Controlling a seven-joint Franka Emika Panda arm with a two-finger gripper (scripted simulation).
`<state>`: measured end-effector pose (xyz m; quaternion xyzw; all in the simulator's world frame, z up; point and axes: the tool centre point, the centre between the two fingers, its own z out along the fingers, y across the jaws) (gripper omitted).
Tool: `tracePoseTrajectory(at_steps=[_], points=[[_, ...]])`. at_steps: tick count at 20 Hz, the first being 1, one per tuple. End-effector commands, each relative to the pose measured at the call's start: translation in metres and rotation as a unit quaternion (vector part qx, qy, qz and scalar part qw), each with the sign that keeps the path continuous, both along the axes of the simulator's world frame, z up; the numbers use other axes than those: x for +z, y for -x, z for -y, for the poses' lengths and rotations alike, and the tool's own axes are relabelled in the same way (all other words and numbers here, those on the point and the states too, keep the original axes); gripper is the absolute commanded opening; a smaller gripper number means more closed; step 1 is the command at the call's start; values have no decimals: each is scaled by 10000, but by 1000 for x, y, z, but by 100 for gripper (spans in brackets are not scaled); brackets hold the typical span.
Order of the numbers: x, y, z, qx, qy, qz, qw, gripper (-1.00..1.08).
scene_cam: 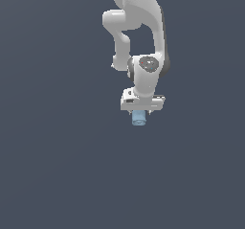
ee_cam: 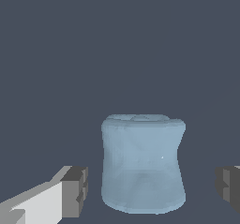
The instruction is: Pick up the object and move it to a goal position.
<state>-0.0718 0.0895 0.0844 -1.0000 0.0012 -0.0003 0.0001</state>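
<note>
Exterior view: high, distant, looking down. Wrist view: close behind gripper [scene_cam: 141, 109]. Shared: object [ee_cam: 143, 164].

I am in no home, kitchen or workshop: this is a bare simulated test scene, a render and not a real room. All around me lies one flat slate-grey ground [scene_cam: 52, 166] with no edge, wall, furniture or horizon. My white arm [scene_cam: 139, 27] is smooth and shaded like a computer model, entering from twelve o'clock in the exterior view. The only item here is the pale-blue cylinder [ee_cam: 143, 164], faceted and slightly translucent as rendered shapes are, between my blocky grey fingertips [ee_cam: 75, 190].
</note>
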Motion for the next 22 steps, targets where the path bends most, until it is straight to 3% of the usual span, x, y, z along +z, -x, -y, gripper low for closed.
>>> tracePoseTrajectory(at_steps=[1, 12, 13, 22], points=[[-9, 1, 0, -3, 1, -4, 10000, 100], [-44, 2, -1, -7, 0, -4, 10000, 100], [-44, 2, -1, -7, 0, -4, 10000, -100], [-44, 2, -1, -7, 0, -4, 10000, -100]])
